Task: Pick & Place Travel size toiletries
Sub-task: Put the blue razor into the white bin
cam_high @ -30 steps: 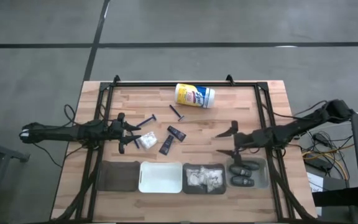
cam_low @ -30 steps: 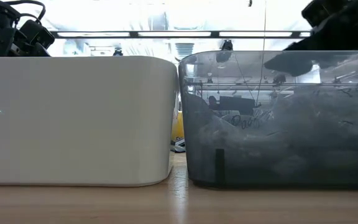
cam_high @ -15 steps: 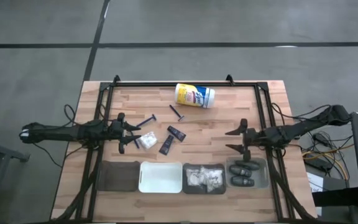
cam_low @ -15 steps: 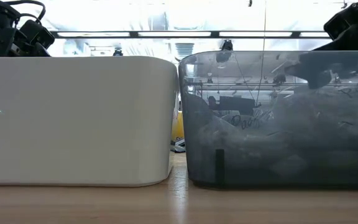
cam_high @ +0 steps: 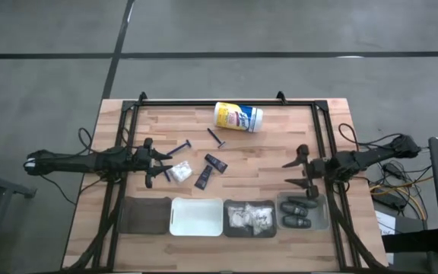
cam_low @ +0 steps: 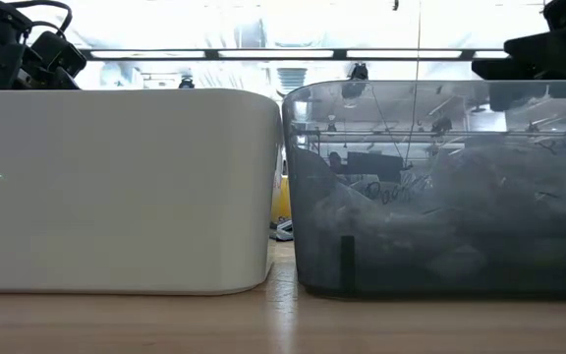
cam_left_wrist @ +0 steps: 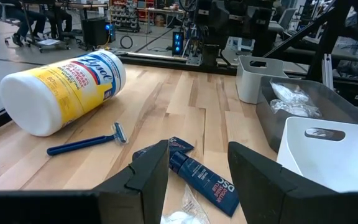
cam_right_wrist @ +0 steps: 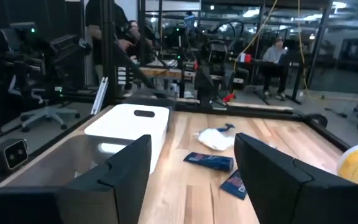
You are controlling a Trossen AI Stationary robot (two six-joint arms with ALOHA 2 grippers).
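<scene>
The toiletries lie loose on the wooden table: three thin razors, two black tubes and a white crinkly packet. Three dark oval pods lie in the clear bin at the near right. More white packets fill the bin beside it. My left gripper stands open at the table's left, its fingers just left of the packet, touching nothing. My right gripper stands open and empty at the table's right, beyond the pod bin.
A big yellow-and-white canister lies on its side at the far middle. Along the near edge stand a dark bin, a white bin and the two clear bins. A black frame rims the table. People sit in the room beyond.
My right gripper has drawn back toward the table's right edge, away from the middle of the table, and has tipped up toward level. The pods stay in their bin. My left arm has kept still.
</scene>
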